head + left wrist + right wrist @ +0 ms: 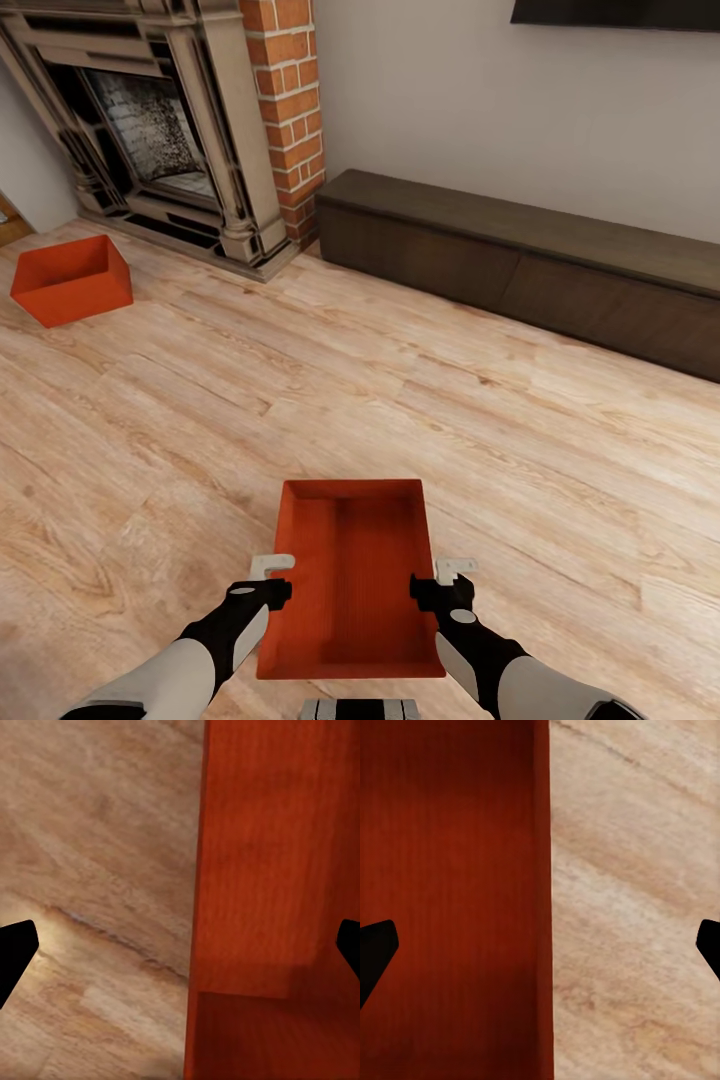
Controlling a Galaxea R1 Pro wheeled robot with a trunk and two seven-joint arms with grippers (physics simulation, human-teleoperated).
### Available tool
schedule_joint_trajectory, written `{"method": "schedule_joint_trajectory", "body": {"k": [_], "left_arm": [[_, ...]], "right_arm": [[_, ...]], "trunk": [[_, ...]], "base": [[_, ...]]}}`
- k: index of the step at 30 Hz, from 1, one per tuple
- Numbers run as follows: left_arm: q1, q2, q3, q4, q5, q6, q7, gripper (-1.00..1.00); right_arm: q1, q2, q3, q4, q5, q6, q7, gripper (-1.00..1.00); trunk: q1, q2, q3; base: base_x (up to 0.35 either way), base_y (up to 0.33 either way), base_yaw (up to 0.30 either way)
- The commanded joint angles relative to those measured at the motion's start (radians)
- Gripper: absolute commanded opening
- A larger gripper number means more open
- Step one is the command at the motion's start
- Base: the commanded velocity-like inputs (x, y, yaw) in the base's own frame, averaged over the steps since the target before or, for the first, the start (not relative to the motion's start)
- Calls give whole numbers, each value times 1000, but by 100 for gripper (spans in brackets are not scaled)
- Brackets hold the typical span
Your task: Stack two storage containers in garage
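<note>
I hold both pincers wide open astride the near storage container [352, 580] on the wood plank floor [500, 440]: left pincer [270, 578] over its left wall, right pincer [445, 580] over its right wall, neither gripping. The second storage container [72, 280] sits well apart, beside the fireplace [160, 120].

No text, label, brand, number or sign could be read in any of the views. The two orange-red containers, one [352, 580] near and one [70, 279] by the fireplace [160, 130], bore plain walls, and the brick chimney [293, 100], the dark counter [520, 260] and the wood floor [400, 400] carried no markings.
</note>
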Motion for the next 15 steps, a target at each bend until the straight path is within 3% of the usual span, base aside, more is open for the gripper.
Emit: {"method": "schedule_joint_trajectory", "body": {"k": [1, 15], "left_arm": [[0, 0, 0, -2, 2, 6, 3, 100], [0, 0, 0, -2, 2, 6, 4, 100]], "right_arm": [[-1, 0, 9, 0, -10, -4, -4, 100], [-1, 0, 9, 0, -10, -4, -4, 100]], "trunk": [[4, -7, -4], [57, -105, -48]], "base": [[0, 0, 0], [0, 0, 0]]}}
